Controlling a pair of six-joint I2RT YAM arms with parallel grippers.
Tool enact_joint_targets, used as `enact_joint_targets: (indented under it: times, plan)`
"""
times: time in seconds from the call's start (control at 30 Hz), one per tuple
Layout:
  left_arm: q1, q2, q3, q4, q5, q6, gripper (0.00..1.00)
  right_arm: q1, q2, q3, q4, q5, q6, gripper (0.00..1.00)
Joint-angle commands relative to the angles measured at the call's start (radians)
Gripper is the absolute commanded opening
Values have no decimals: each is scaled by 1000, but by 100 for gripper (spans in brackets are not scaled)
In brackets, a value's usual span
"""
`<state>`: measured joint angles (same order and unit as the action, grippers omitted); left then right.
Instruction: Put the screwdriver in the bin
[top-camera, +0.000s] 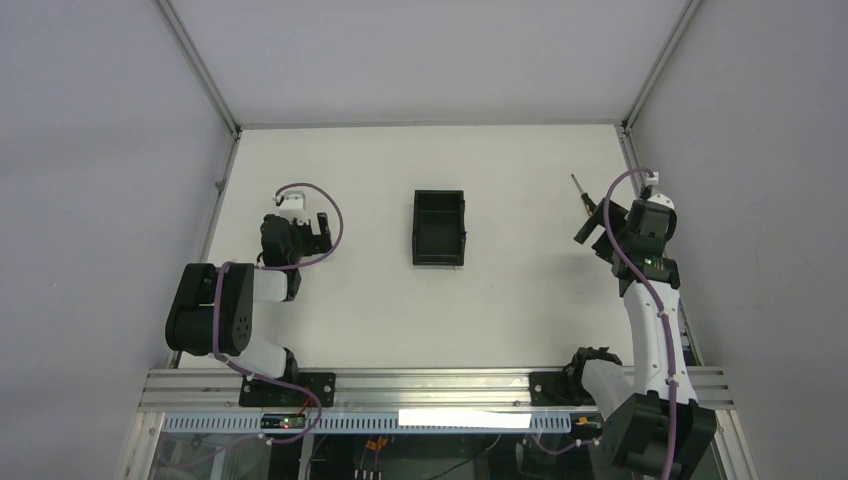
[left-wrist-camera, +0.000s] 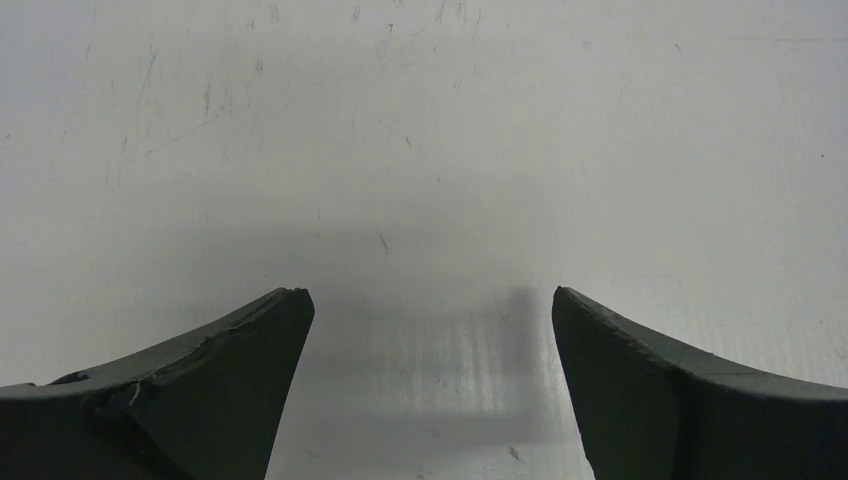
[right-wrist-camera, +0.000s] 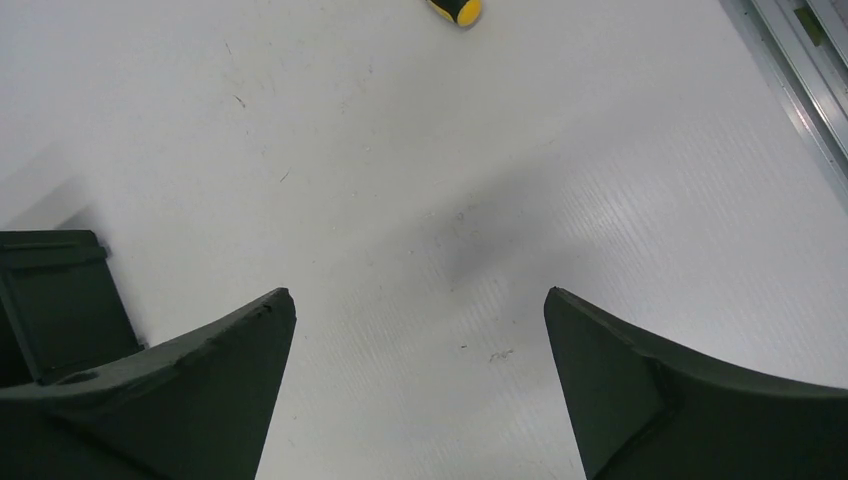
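Note:
The black open-topped bin (top-camera: 440, 228) stands at the middle of the table, and its corner shows at the left edge of the right wrist view (right-wrist-camera: 55, 300). The screwdriver (top-camera: 582, 192) lies on the table at the far right, thin shaft pointing away. Only its yellow-and-black handle end (right-wrist-camera: 457, 10) shows at the top of the right wrist view. My right gripper (top-camera: 598, 222) (right-wrist-camera: 418, 305) is open and empty, just short of the handle. My left gripper (top-camera: 322, 232) (left-wrist-camera: 432, 300) is open and empty over bare table, left of the bin.
An aluminium frame rail (right-wrist-camera: 800, 70) runs along the table's right edge, close to the right gripper. Grey enclosure walls (top-camera: 110, 150) stand round the white table (top-camera: 520, 300).

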<state>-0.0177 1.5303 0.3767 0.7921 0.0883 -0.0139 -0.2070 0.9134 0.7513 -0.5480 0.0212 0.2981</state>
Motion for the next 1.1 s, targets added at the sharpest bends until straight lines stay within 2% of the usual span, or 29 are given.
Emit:
enact_joint_targets:
  times: [0.0, 0.13, 0.4, 0.57, 0.77, 0.93, 1.0, 1.07]
  plan:
    - [4, -22, -2, 30, 9, -3, 99, 3, -11, 43, 14, -29, -14, 99]
    - [4, -23, -2, 31, 9, -3, 99, 3, 98, 134, 35, -50, -80, 99]
    - [4, -22, -2, 30, 10, -3, 99, 3, 642, 613, -66, -153, -318, 99]
    - [4, -22, -2, 30, 11, -3, 99, 16, 935, 854, -160, -110, -441, 98]
    - [4, -22, -2, 30, 10, -3, 99, 24, 1112, 948, -175, -42, -534, 96]
    - [4, -22, -2, 30, 11, -3, 99, 31, 1219, 978, -156, -12, -590, 89]
    - [4, -24, -2, 30, 8, -3, 99, 32, 1257, 988, -151, 17, -600, 83]
    - [4, -22, -2, 30, 9, -3, 99, 32, 1286, 993, -154, 20, -609, 70]
